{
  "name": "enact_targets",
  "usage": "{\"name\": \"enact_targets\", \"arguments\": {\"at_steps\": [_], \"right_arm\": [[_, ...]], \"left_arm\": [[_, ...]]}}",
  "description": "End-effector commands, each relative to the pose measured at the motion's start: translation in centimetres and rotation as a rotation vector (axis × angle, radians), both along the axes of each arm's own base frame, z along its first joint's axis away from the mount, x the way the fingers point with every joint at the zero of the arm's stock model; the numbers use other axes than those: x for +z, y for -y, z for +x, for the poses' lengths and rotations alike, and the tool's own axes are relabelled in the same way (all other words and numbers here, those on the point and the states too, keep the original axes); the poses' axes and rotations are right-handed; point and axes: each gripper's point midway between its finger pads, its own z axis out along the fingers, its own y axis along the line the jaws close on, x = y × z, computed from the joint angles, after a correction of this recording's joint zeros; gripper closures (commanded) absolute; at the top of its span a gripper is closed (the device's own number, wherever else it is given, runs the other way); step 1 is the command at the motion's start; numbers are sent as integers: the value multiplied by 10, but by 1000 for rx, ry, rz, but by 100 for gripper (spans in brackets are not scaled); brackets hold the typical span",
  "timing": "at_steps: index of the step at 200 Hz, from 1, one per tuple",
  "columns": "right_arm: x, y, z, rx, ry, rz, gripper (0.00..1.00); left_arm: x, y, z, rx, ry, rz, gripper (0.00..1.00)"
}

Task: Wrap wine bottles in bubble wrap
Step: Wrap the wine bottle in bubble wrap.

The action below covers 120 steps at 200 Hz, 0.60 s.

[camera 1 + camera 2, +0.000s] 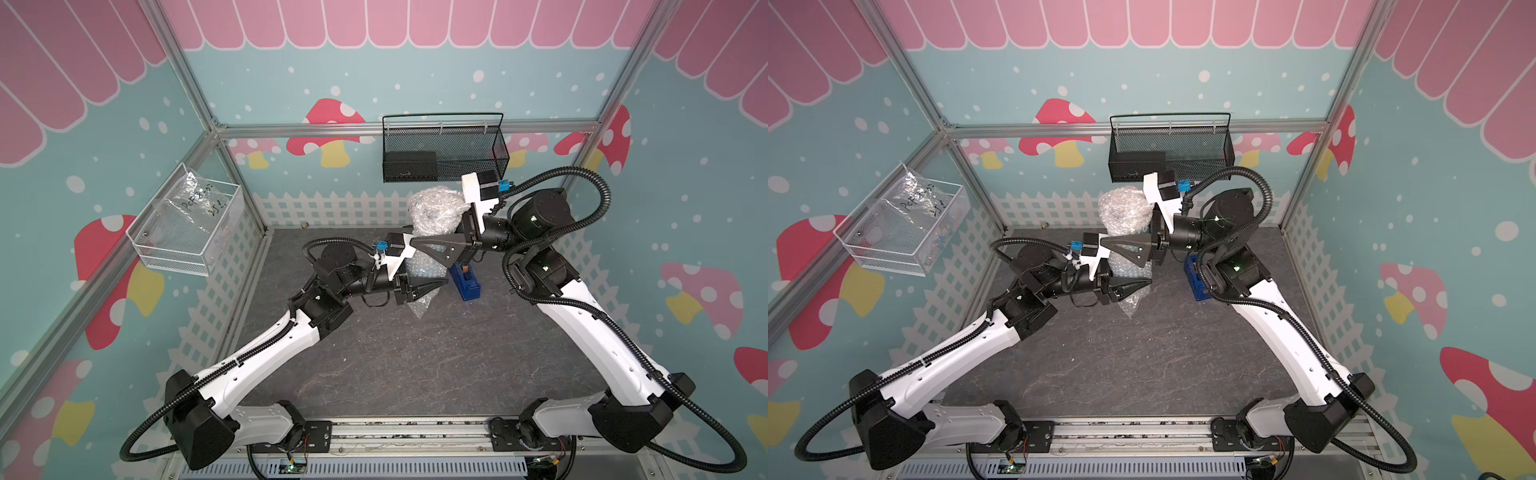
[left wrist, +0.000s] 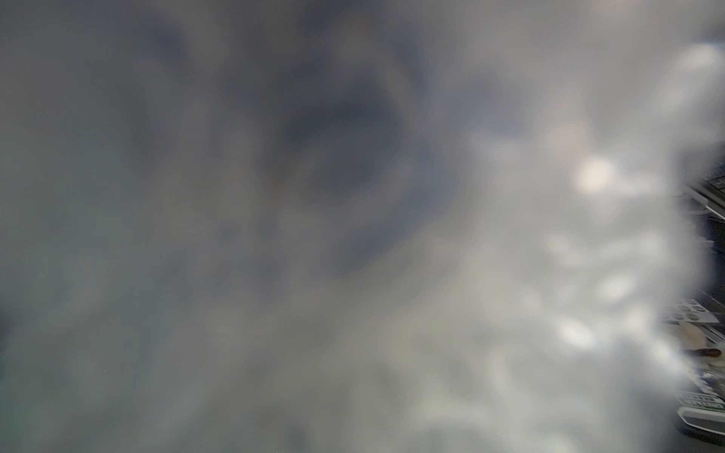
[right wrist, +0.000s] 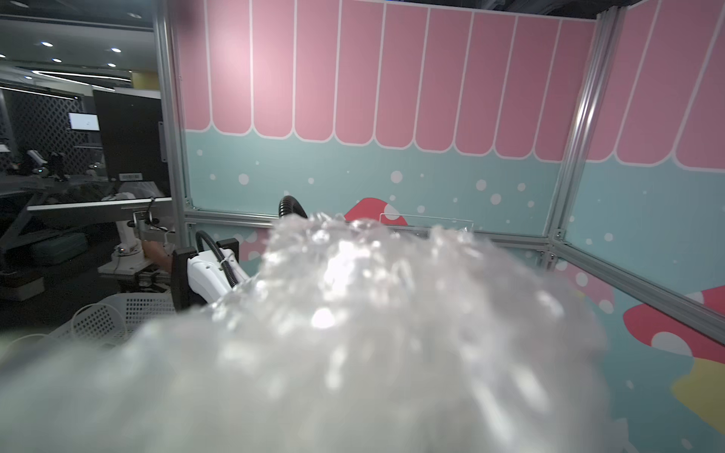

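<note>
Bubble wrap, seemingly beside dispenser

The bubble wrap forms a crumpled bundle above the dark table, with its lower part hanging between the two arms and a loose corner showing below the left gripper. The right gripper points across the bundle from the right side and the left gripper reaches into the lower part from the left side; the jaw spacing of either is not discernible. A blue tape dispenser stands on the table just beside the left gripper's tip.
</note>
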Motion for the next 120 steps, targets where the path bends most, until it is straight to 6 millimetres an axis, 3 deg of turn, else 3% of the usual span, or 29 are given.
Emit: {"name": "enact_targets", "arguments": {"at_steps": [1,20,45,54,61,72,76,78,100,120], "right_arm": [[-17,-12,7,62,-19,-26,30],[-18,-12,9,60,-21,-28,34],[-18,-13,6,93,-24,-38,73],[-18,-14,6,96,-24,-39,83],[-16,-13,7,93,-22,-37,88],[-13,-11,8,78,-20,-30,93],[-11,-10,9,70,-17,-25,95],[-10,-9,9,65,-16,-22,95],[0,-3,20,-34,-18,12,98],[3,0,34,-123,-40,26,100]], "left_arm": [[17,0,-45,-195,62,0,84],[16,1,-45,-202,48,14,85],[16,1,-41,-174,40,16,82],[16,0,-35,-133,37,8,72],[16,-2,-29,-86,35,0,57],[14,-6,-15,20,30,-19,28],[13,-9,-9,69,28,-27,7],[13,-10,-6,92,29,-30,2],[4,-37,25,385,71,-60,1],[5,-59,32,516,101,-98,1]]}}
